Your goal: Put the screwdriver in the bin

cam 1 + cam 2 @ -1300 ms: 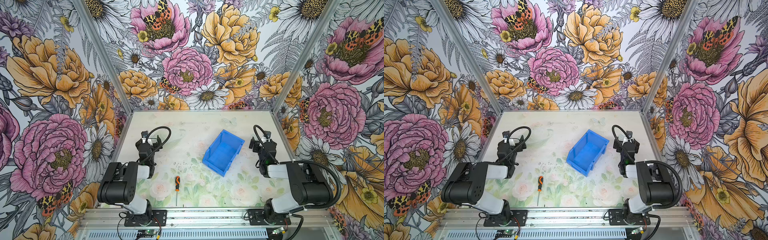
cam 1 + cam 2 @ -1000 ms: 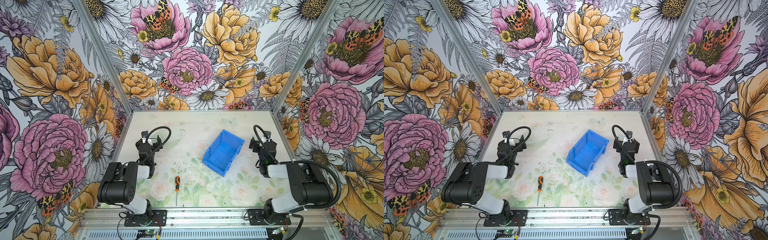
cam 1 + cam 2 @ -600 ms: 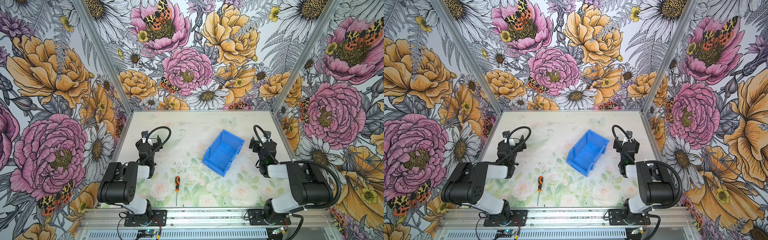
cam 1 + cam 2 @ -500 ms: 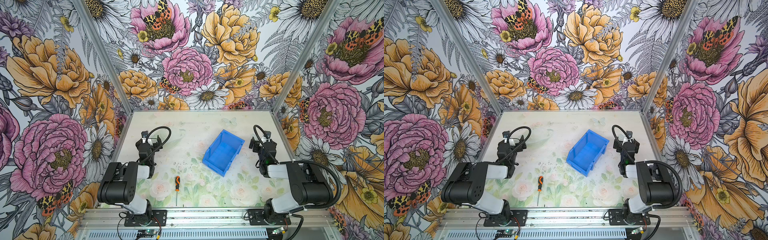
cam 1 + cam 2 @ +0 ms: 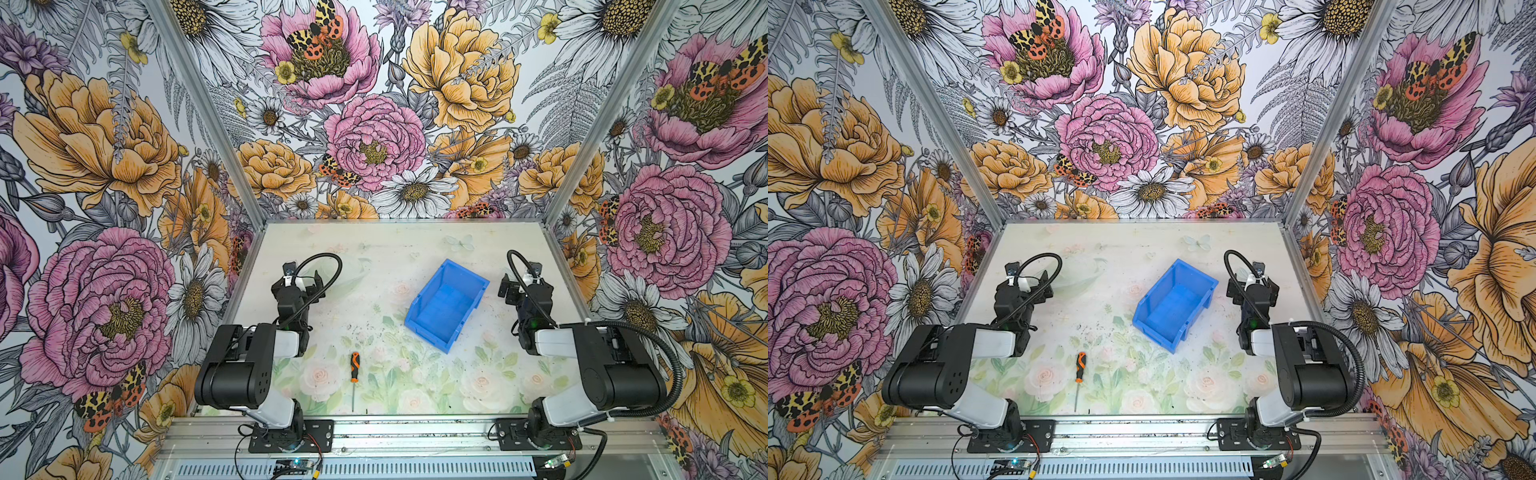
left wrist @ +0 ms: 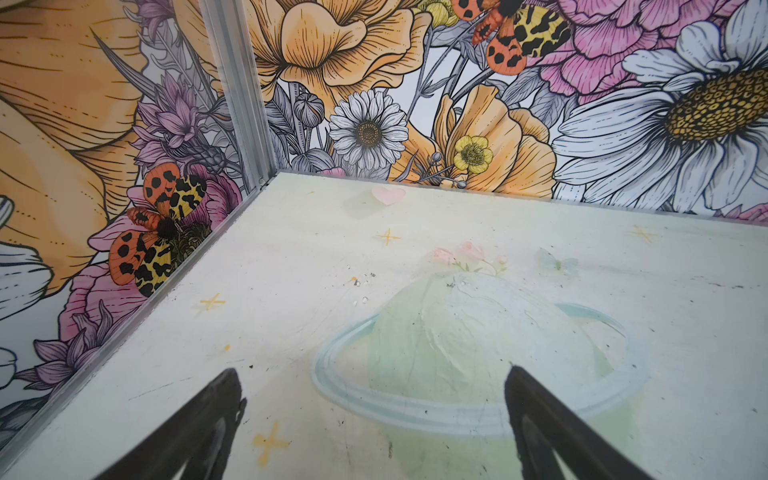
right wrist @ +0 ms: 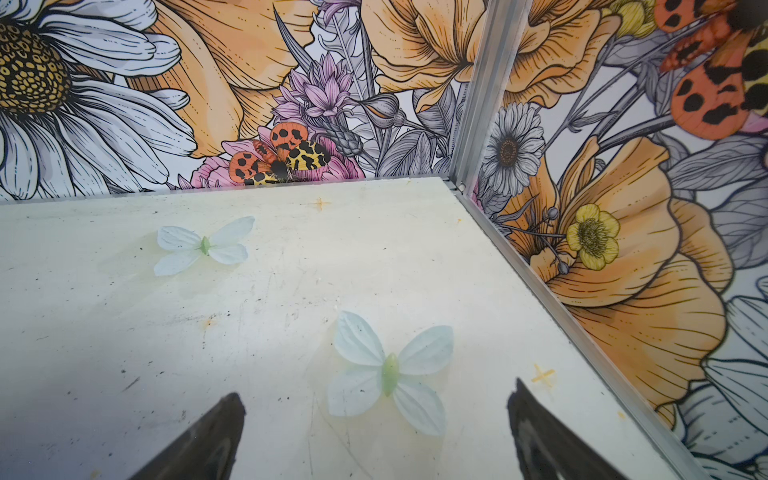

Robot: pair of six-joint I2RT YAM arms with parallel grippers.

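Over the table (image 6: 332, 257), left hand (image 6: 372, 368) and right hand (image 7: 376, 387) both wide apart, apparently empty.

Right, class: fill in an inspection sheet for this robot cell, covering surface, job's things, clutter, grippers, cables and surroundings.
Surface: pale printed table, scuffed and speckled.
Job's things: screwdriver lying flat near the front edge, untouched; bin empty, apart from it, further back.
Clutter: nothing seen.
Grippers: left gripper and right gripper both open, holding nothing.
Cables: black cable arching over each wrist.
Surroundings: floral walls on three sides; metal rail in front.
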